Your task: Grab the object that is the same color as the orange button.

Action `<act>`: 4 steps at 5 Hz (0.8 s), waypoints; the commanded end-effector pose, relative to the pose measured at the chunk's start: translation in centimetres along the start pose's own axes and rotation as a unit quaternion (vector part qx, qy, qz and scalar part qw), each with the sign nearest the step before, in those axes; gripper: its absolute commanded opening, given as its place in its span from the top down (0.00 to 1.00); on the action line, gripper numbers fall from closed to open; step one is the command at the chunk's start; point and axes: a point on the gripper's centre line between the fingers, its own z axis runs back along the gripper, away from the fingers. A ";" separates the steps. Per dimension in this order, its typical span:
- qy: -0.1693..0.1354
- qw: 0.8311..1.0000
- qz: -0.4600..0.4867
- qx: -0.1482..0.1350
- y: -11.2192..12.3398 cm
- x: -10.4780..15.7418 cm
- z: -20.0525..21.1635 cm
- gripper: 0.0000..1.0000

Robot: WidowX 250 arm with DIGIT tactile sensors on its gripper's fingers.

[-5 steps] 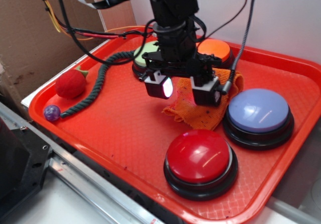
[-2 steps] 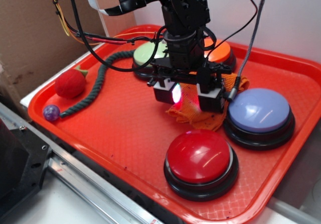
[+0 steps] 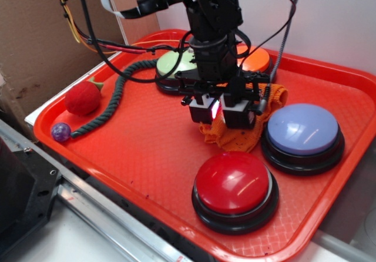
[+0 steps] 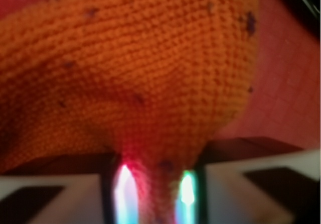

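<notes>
We've got the hand (image 3: 218, 110) pinched nearly shut on a fold of the cloth (image 3: 238, 137), since it matches the orange button (image 3: 257, 58) behind it.

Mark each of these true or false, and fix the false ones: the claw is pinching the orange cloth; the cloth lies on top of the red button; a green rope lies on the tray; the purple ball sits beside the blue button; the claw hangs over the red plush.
1. The claw is pinching the orange cloth. True: the wrist view shows a fold of it caught between the fingers.
2. The cloth lies on the red button. False: it lies on the tray, behind that button.
3. A green rope lies on the tray. True.
4. The purple ball sits beside the blue button. False: it is at the opposite end, near the red plush.
5. The claw hangs over the red plush. False: it is over the cloth.
</notes>
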 end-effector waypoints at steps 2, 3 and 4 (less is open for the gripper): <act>0.001 0.996 -0.075 0.038 2.4 0.8 10.0 1.00; -0.007 0.994 -0.105 0.034 3.6 0.3 13.1 1.00; -0.019 0.992 -0.124 0.022 5.6 -0.7 17.1 1.00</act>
